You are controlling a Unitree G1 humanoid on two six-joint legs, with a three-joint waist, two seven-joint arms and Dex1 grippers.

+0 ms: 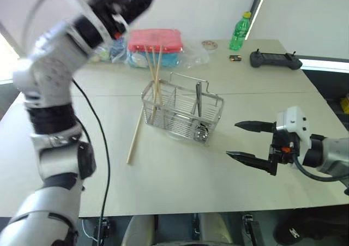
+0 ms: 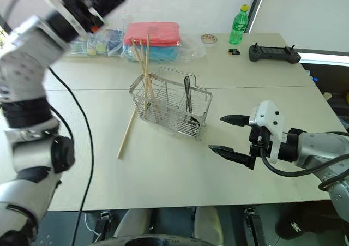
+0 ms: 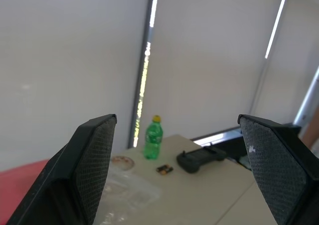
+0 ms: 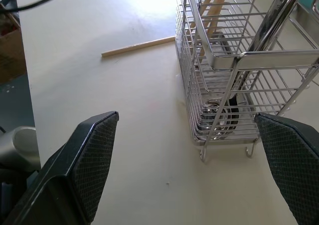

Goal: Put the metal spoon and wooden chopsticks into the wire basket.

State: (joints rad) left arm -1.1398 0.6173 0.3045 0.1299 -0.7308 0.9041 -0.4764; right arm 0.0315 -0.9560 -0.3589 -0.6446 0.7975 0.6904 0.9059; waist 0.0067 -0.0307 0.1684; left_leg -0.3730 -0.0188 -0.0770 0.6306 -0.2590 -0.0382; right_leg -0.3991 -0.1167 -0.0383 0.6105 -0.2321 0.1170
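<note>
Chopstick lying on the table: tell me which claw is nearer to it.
Right, probably. The right claw hovers low, across the wire basket from the chopstick. The left claw is raised high above it.

The robot's arms are silvery grey with black joint bands and a thin black cable running alongside the left arm (image 1: 52, 93). Each gripper has black, tapered fingers (image 3: 92, 160) with cross-hatched pads; the right gripper (image 1: 253, 143) has a white housing.

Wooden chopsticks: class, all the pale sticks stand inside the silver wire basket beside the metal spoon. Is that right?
Not all. The left eye view shows one pale wooden chopstick lying on the table outside the silver wire basket; the others stand inside it, as does the shiny metal spoon.
</note>
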